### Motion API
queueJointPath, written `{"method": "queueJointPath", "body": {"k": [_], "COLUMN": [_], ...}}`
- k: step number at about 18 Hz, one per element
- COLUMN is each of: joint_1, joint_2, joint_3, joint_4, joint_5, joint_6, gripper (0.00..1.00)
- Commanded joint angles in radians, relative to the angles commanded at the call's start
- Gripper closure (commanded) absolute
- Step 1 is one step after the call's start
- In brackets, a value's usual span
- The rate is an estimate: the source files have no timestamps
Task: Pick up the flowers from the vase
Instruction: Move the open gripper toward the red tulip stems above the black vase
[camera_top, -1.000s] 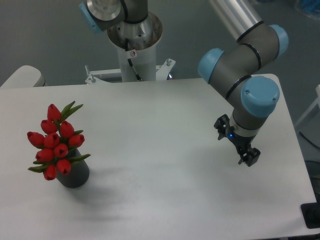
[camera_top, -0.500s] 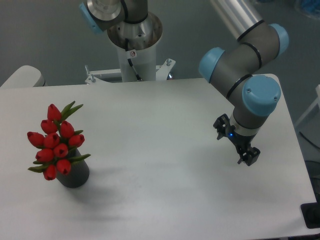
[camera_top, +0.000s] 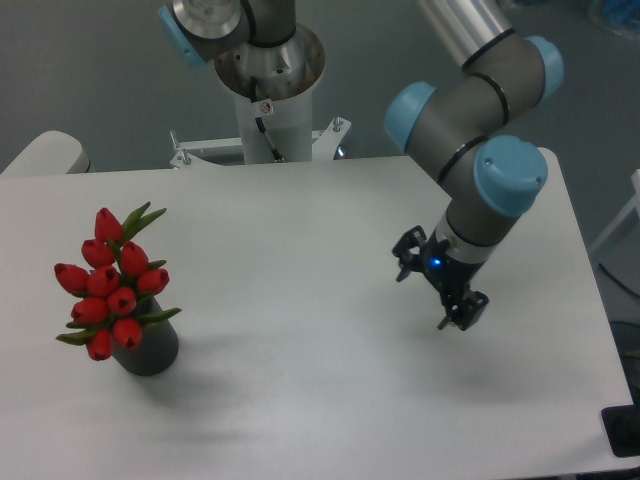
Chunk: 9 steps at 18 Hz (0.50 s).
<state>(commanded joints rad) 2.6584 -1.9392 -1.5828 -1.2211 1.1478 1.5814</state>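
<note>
The arm is shifting leftward across the white worktop (camera_top: 300, 300), its pincer (camera_top: 438, 284) now sitting nearer the middle than a second ago. At far left, the flowers (camera_top: 112, 283), a tight bunch of red tulip buds with green leaves, are standing in the dark grey vase (camera_top: 150, 349) well back from the worktop's front edge. Well apart to the right, the pincer is hovering with its fingers spread wide, gripping nothing.

A robotics lab, by the look of it. A jointed grey-and-blue arm (camera_top: 470, 110) stands on a white pedestal (camera_top: 268, 105). The bare white surface (camera_top: 300, 270) sits over grey floor (camera_top: 90, 70).
</note>
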Motion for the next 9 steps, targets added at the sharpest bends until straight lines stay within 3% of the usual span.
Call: {"method": "queueJointPath", "body": {"k": [3,9], "joint_1": [-0.005,-0.026], "joint_2": [0.077,0.16], "joint_3": [-0.091,-0.218], "joint_4": [-0.002,0.005], "joint_5": [-0.092,-0.37], "joint_6": [-0.008,0.005], "gripper": [0.0,0.0]}}
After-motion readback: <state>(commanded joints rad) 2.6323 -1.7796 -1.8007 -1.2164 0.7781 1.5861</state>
